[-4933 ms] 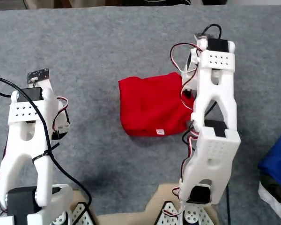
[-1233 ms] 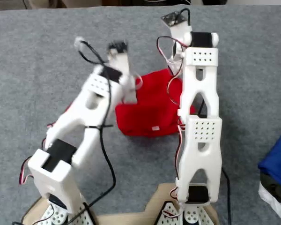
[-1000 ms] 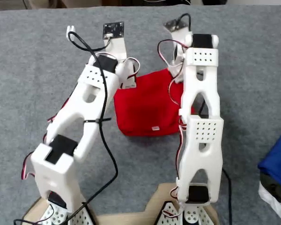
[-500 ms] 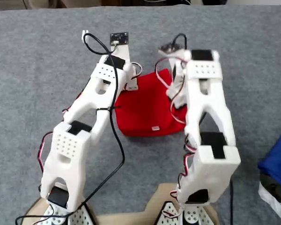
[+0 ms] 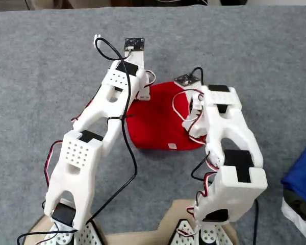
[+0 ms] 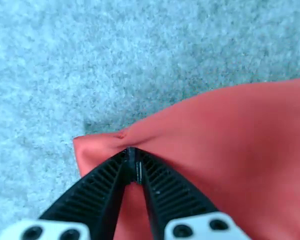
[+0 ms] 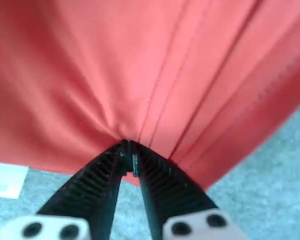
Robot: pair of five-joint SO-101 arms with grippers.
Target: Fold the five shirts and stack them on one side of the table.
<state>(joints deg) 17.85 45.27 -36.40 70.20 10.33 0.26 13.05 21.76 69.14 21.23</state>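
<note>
A folded red shirt [image 5: 160, 122] lies in the middle of the grey table [image 5: 46, 66], and a pile of other clothes [image 5: 301, 186] sits at the right edge. The outstretched left gripper [image 6: 133, 167] pinches the shirt's far left corner. The right gripper [image 7: 129, 159], on its bent arm, pinches folds on the shirt's right side.

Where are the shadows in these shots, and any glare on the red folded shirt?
High view: even light, no glare on the red folded shirt; a faint shadow edges its near side on the grey felt table. Left wrist view: a dark shadow on the felt beside the corner pinched by the left gripper. Right wrist view: shading along the folds at the right gripper, no glare.
</note>
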